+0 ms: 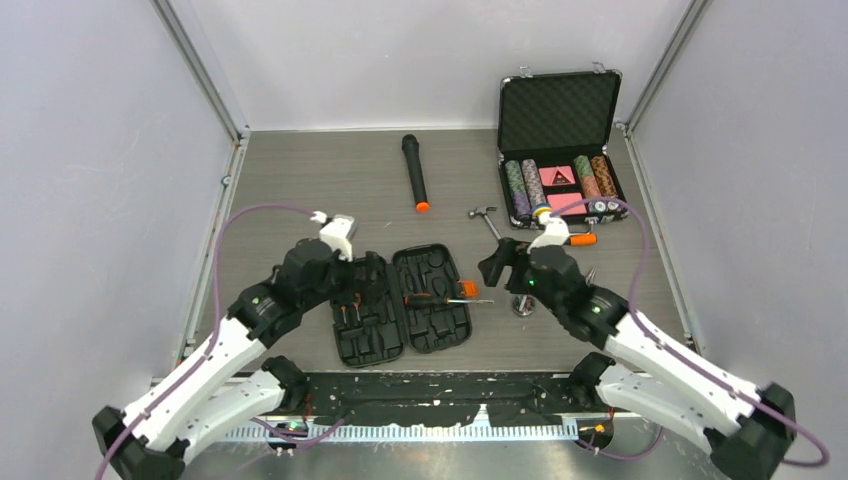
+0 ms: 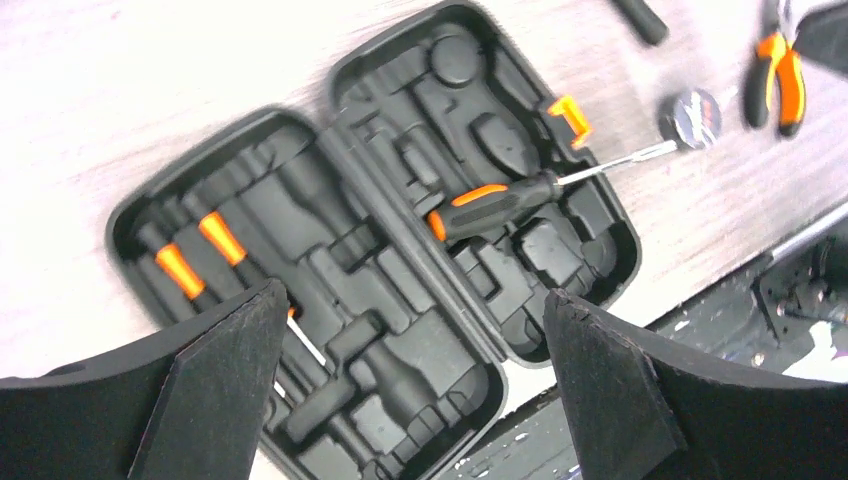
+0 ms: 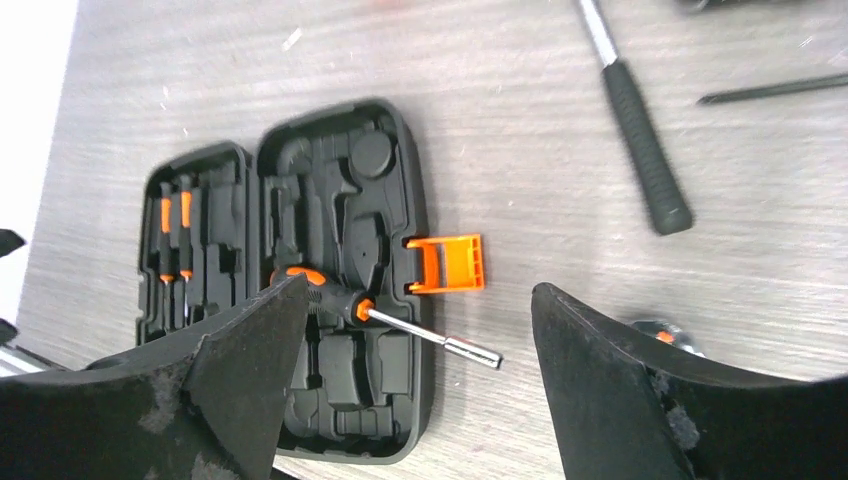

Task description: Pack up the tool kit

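Lying open, tool kit (image 2: 540, 250) holds screwdriver (image 2: 490, 205); left gripper (image 2: 415, 320), right gripper (image 3: 420, 300) both wide, empty.

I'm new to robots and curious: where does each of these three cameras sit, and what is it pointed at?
Top camera: above and behind the arms, looking down on the table; both arms show, left gripper and right gripper.
Left wrist camera: on the left arm, looking into the open tool case; its black fingers show.
Right wrist camera: on the right arm, facing the case and hammer; its fingers show.
Shared: both wrist views show the big screwdriver.
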Controlling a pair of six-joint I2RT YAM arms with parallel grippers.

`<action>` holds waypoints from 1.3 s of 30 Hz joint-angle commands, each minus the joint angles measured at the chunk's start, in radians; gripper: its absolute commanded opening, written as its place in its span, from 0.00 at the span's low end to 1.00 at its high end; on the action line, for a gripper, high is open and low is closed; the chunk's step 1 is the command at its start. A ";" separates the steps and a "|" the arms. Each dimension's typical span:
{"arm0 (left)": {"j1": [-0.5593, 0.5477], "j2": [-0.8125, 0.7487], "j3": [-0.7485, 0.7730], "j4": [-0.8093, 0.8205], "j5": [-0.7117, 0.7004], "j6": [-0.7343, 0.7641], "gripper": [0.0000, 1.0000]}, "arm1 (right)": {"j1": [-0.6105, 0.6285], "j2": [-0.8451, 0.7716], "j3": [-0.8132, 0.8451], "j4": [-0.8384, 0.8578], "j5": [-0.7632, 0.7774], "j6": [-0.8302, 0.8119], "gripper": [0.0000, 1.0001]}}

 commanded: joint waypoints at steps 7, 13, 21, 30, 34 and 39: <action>-0.230 0.381 0.242 0.124 0.015 0.482 0.99 | -0.030 -0.429 -0.044 -0.108 0.147 -0.211 0.88; -0.319 0.638 0.410 0.024 0.022 0.740 0.93 | -0.030 -0.576 -0.059 -0.187 0.223 -0.232 0.88; -0.380 0.885 0.504 0.027 0.064 0.831 0.72 | -0.031 -0.664 -0.057 -0.242 0.280 -0.261 0.90; -0.410 1.054 0.572 0.045 0.055 0.874 0.66 | -0.030 -0.682 -0.069 -0.267 0.278 -0.250 0.90; -0.425 1.114 0.592 0.053 0.043 0.881 0.60 | -0.030 -0.682 -0.070 -0.268 0.280 -0.246 0.90; -0.430 1.142 0.605 0.063 0.005 0.888 0.45 | -0.031 -0.681 -0.064 -0.285 0.285 -0.241 0.91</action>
